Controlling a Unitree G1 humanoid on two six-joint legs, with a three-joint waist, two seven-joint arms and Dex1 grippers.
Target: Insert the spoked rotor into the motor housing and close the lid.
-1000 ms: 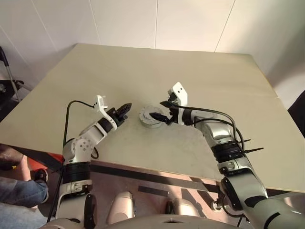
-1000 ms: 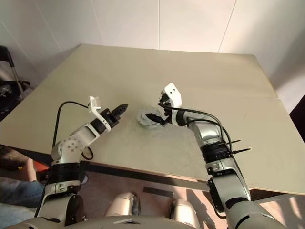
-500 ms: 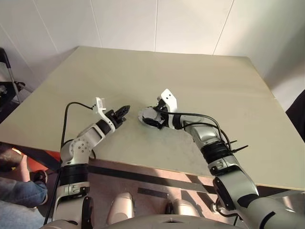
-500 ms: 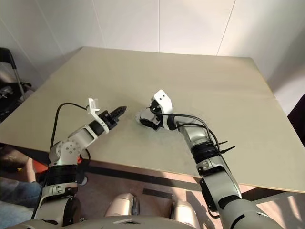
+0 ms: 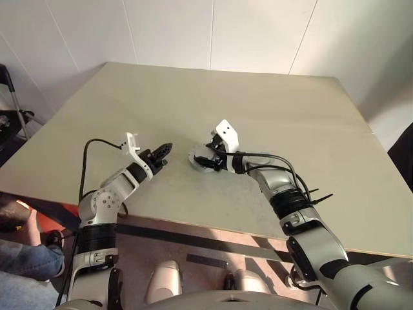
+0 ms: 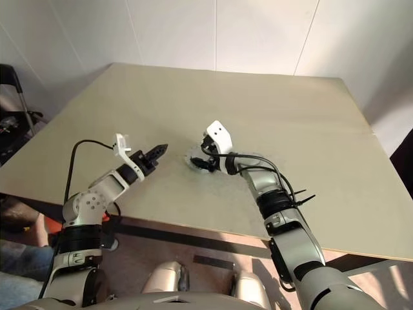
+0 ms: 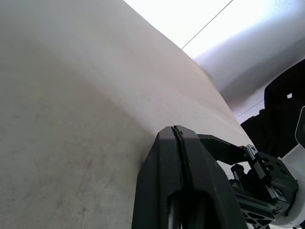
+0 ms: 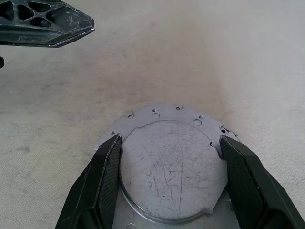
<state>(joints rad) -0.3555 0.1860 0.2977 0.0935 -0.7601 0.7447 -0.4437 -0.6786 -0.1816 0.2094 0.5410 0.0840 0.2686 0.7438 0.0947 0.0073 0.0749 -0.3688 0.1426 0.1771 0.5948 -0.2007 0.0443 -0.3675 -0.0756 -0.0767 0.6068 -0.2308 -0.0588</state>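
Observation:
The motor housing (image 5: 204, 157) is a shallow round silver-grey part lying mid-table; the right wrist view shows its smooth, scratched top face (image 8: 171, 167) over a flange with small holes. My right gripper (image 8: 169, 138) straddles it, one black finger (image 8: 107, 171) against each side of the raised disc, so it is shut on the part. Just to the left of the housing, my left gripper (image 5: 168, 148) hovers shut and empty, pointing at it; its tip also shows in the right wrist view (image 8: 47, 24). The spoked rotor and the lid are hidden or out of view.
The beige table (image 5: 258, 97) stretches wide behind and to the right of the housing. A person's legs in jeans (image 5: 19, 258) are off the table's near left corner, and a dark stand (image 5: 10, 97) is by the left edge.
My right gripper has dropped lower and reached forward over the housing, and its fingers have drawn in against the disc. The left gripper has moved slightly away from the housing. The camera has shifted slightly.

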